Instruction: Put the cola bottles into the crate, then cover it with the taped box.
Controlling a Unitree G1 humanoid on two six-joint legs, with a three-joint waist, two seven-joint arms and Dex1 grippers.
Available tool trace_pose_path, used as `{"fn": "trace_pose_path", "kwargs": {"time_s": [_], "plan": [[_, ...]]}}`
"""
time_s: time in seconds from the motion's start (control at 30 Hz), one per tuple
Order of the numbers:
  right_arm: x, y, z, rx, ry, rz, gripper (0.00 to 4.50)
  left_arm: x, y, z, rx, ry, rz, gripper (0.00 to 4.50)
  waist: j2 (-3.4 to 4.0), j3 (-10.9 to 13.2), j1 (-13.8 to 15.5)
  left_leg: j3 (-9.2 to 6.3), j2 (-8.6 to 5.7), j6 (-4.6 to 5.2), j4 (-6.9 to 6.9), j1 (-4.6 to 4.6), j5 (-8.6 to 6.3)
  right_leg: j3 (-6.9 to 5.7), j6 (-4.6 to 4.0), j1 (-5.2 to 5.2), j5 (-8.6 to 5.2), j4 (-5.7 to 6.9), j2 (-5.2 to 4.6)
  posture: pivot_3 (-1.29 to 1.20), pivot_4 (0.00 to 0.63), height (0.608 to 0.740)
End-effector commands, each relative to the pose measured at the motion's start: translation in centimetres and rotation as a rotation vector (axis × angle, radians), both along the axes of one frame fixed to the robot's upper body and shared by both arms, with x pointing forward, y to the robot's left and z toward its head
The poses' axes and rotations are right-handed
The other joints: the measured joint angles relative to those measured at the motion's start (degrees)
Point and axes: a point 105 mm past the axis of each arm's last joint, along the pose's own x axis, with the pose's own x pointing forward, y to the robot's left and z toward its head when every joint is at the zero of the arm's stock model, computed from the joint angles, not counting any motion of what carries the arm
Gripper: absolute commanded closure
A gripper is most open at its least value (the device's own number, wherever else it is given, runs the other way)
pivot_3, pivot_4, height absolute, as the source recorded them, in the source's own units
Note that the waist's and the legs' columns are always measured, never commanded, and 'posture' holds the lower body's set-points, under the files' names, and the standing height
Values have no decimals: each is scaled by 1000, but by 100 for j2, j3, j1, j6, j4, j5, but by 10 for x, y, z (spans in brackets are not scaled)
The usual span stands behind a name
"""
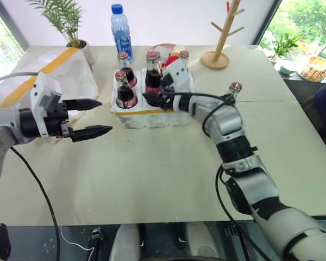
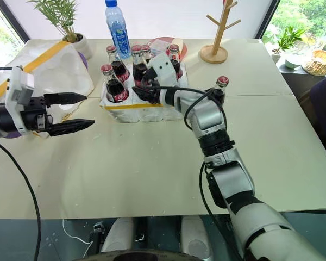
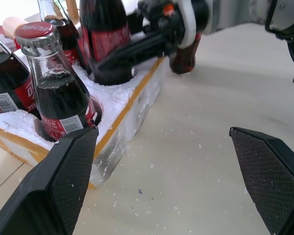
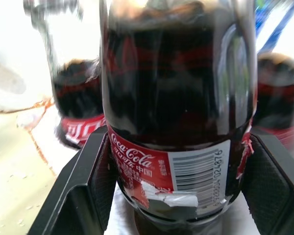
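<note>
The crate (image 1: 131, 115), a low white foam block with a yellow band, sits mid-table with several cola bottles (image 1: 124, 89) standing in its holes. My right gripper (image 1: 155, 98) is opening around one cola bottle (image 4: 176, 98) over the crate, its base at the mouth of a hole (image 3: 112, 74). Another cola bottle (image 1: 234, 90) stands on the table to the right, behind my right arm. My left gripper (image 1: 105, 116) hangs open and empty just left of the crate. The taped box (image 1: 70, 73) lies behind it at the left.
A clear water bottle (image 1: 121, 30) with a blue cap stands behind the crate. A wooden peg stand (image 1: 221, 41) is at the back right and a potted plant (image 1: 70, 22) at the back left. A wicker basket (image 1: 318, 68) sits off the table's right edge.
</note>
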Motion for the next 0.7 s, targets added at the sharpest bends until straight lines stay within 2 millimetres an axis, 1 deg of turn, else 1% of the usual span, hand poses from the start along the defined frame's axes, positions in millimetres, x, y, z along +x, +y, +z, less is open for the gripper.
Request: {"fn": "trace_pose_path", "kwargs": {"time_s": [0.03,0.07,0.1,0.13,0.2,0.27,0.33,0.4,0.47,0.57,0.63,0.67,0.7], "plan": [[6,3,9,20,-51,-13,1207,-3,-2,9,10,-55,-4,0,-2,-1,0,0,0,2,0,1,-1,0,0,0,0,0,-1,0,150,740],[9,1,7,19,-45,-29,630,-2,-2,9,10,-56,-4,0,-3,-2,-7,0,0,7,1,9,-4,1,0,4,0,0,-1,0,150,740],[11,-1,6,18,-42,-39,178,-2,-3,9,10,-57,-4,0,-2,-1,-7,-1,0,7,1,20,-4,2,-1,11,0,1,-1,0,150,740],[11,-3,8,22,-48,-43,22,-2,-4,9,10,-57,-6,0,-2,-1,-6,-2,1,5,0,22,-3,1,-1,12,0,4,0,0,150,740],[5,-7,19,46,-66,-24,22,-2,-6,8,8,-56,-14,0,-2,-1,1,-6,2,1,0,23,0,1,-2,12,0,9,1,0,150,740],[-6,-15,30,71,-74,6,22,-1,-8,8,5,-56,-20,0,-1,-1,32,-10,2,0,0,20,0,0,-2,12,0,9,-1,0,150,740],[-21,-25,36,87,-48,39,22,0,-10,8,-1,-55,-31,0,-1,-1,57,-14,5,1,0,16,0,-1,-2,12,0,5,-5,0,150,740],[-40,-37,37,86,-8,72,22,2,-13,8,-6,-55,-44,0,-2,-1,59,-13,4,1,0,13,-1,-2,-1,12,0,3,-7,0,150,740],[-57,-50,34,84,50,69,22,5,-17,7,-9,-54,-62,0,-3,-2,50,-14,4,4,0,11,-2,-3,-1,13,0,1,-8,0,150,740],[-73,-68,27,53,112,26,22,10,-22,7,-6,-56,-87,0,-4,-2,47,-13,-1,6,0,15,-3,-3,-1,13,0,1,-5,0,150,740],[-88,-83,14,10,175,-2,22,15,-27,7,-7,-59,-113,0,-3,-2,46,-12,-3,6,0,19,-3,-2,-2,14,-1,2,0,0,150,740],[-96,-94,9,15,213,-24,22,17,-31,7,-10,-60,-133,0,-4,-3,48,-14,-3,6,0,19,-3,-3,-2,14,-1,3,2,0,150,740],[-102,-101,6,19,238,-39,22,19,-34,8,-11,-61,-147,0,-4,-3,54,-15,-3,6,0,19,-3,-3,-3,15,-1,3,5,0,150,740]]}}
